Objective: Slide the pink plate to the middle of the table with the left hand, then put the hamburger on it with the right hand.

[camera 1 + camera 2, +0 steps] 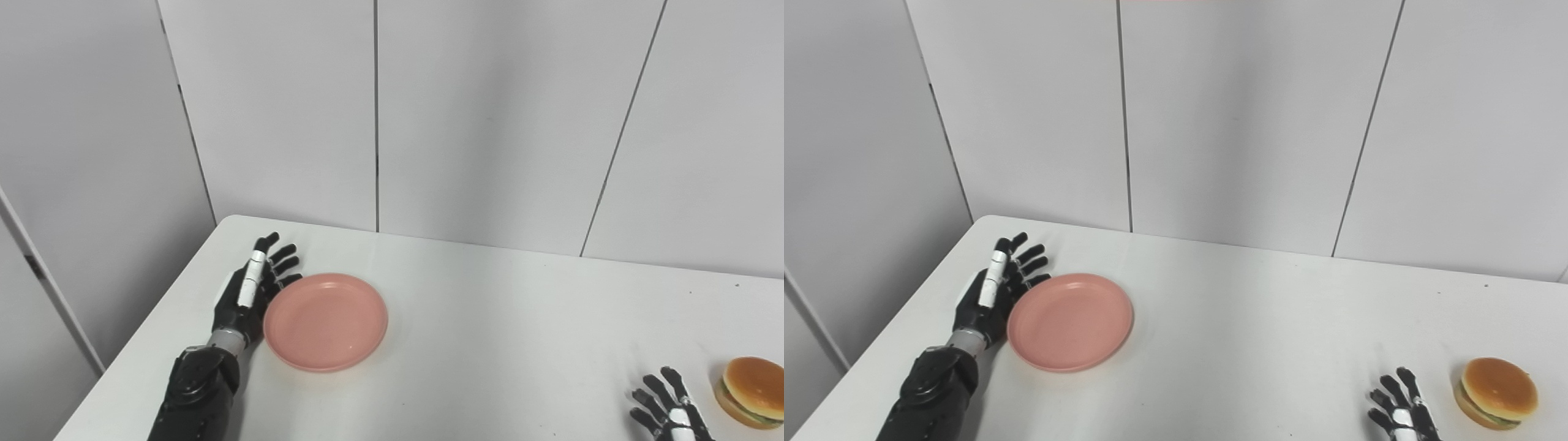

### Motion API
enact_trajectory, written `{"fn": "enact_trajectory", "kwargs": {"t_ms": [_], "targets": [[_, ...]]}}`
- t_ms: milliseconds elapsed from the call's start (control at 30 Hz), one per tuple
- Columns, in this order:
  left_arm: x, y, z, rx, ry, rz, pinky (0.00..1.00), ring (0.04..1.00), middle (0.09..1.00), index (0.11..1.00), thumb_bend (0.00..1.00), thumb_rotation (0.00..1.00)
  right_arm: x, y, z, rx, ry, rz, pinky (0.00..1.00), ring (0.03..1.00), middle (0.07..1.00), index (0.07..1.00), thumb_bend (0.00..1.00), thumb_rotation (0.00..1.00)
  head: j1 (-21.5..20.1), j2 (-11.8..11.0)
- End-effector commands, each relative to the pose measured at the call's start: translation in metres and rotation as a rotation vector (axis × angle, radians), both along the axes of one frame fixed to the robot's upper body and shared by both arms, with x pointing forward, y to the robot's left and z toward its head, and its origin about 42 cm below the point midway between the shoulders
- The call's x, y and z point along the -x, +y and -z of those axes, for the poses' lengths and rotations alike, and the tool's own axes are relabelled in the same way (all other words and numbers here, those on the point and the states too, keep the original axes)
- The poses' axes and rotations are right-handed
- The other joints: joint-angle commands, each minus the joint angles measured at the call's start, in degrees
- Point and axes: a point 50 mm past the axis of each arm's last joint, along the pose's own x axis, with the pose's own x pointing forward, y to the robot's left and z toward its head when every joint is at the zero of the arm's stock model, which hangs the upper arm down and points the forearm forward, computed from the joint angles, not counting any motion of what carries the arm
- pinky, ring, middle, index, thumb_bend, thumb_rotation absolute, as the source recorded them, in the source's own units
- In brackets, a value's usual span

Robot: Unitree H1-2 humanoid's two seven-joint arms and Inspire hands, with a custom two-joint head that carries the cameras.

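Right hand (pixel 1399 410) spread beside the hamburger (pixel 1496 392) — left hand (pixel 254 291), fingers apart, flat against the pink plate (pixel 326 321) on the worktop (pixel 502 343).

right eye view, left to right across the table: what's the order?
Black left hand, open and edge-on at the plate's left rim → round pink plastic plate → black right hand, fingers spread, at the bottom edge → hamburger with tan bun, apart from that hand.
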Motion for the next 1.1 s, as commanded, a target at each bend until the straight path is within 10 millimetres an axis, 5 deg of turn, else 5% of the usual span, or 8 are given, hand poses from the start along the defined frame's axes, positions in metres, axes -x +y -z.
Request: {"fn": "enact_trajectory", "kwargs": {"t_ms": [0,800,1067], "targets": [[-0.006,-0.007,-0.020,-0.022,-0.054,0.014,0.73,0.844,0.841,0.909,0.85,0.85,0.006,0.009,0.006,-0.016,0.047,-0.016,0.83,0.855,0.893,0.939,0.72,0.90,-0.4,0.2],[0.018,-0.100,0.011,0.063,0.048,0.121,0.69,0.848,0.852,0.908,0.89,0.84,0.004,0.034,0.000,0.000,0.045,-0.018,0.78,0.832,0.884,0.930,0.64,0.85,-8.1,3.3],[0.027,-0.119,0.011,0.091,0.044,0.157,0.78,0.882,0.881,0.914,0.87,0.84,0.004,0.055,-0.004,0.014,0.042,-0.015,0.76,0.813,0.881,0.936,0.65,0.87,-15.7,4.2]]}}
